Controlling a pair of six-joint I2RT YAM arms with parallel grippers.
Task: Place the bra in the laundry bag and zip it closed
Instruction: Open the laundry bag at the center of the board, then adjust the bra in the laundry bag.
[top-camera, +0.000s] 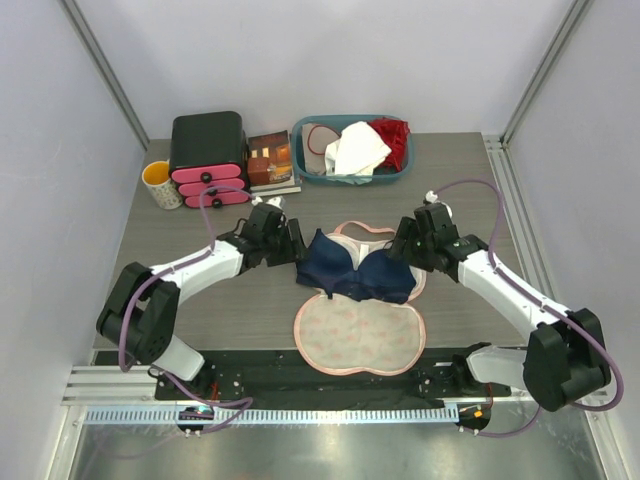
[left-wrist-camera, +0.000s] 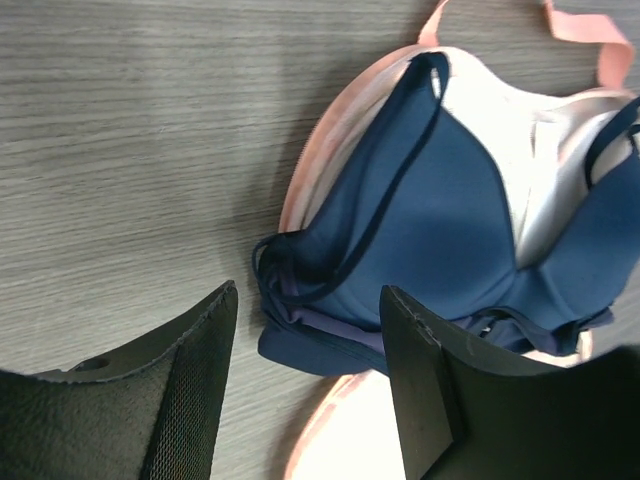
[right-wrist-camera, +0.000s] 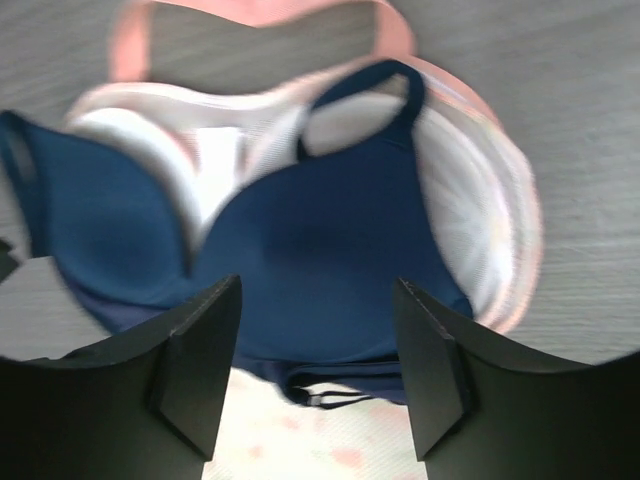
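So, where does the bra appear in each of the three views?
Top external: bra at centre, lying on the far half of the open bag.
Left wrist: bra right of centre, reaching the right edge.
Right wrist: bra across the middle.
Shared landmark: the bag's pink rim around the bra.

The bra (top-camera: 358, 268) covers most of the laundry bag's (top-camera: 360, 335) far half. In the left wrist view one cup is cut off at the edge; the right wrist view is blurred.
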